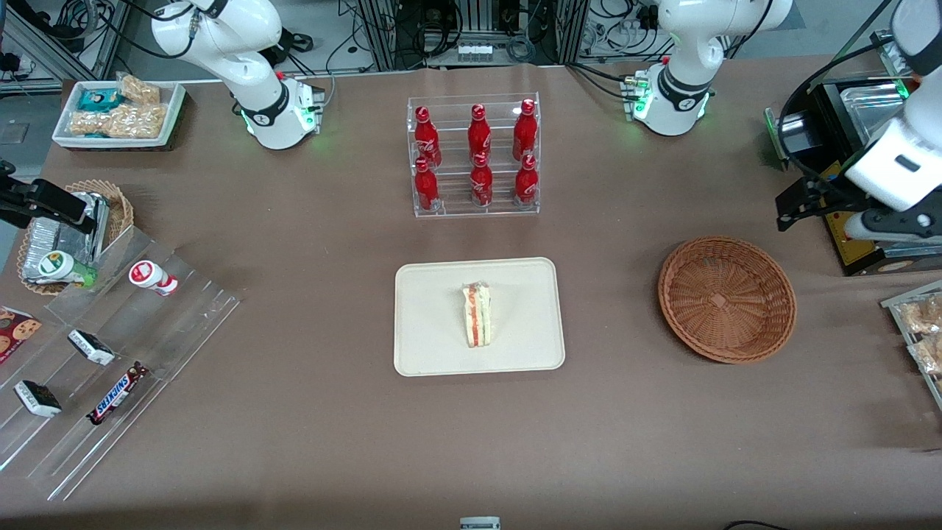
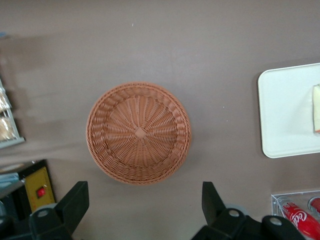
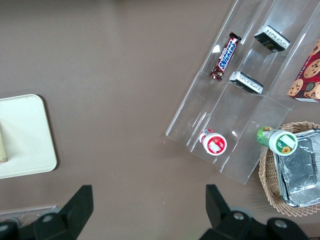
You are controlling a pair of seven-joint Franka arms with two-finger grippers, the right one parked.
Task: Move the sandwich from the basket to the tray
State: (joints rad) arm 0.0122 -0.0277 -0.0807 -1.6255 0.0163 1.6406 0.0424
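Now the wrapped triangular white-bread sandwich (image 1: 477,315) lies on the cream rectangular tray (image 1: 427,353), round reddish-brown wicker basket (image 1: 726,299) empty, gripper (image 2: 142,205) spread wide above; main risk: a descent snagging the rim.

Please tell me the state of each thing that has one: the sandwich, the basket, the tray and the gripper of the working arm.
sandwich: lying on the tray, not held.
basket: empty, upright on the table.
tray: flat on the table, carrying only the sandwich.
gripper: open, holding nothing, raised above the table beside the basket.
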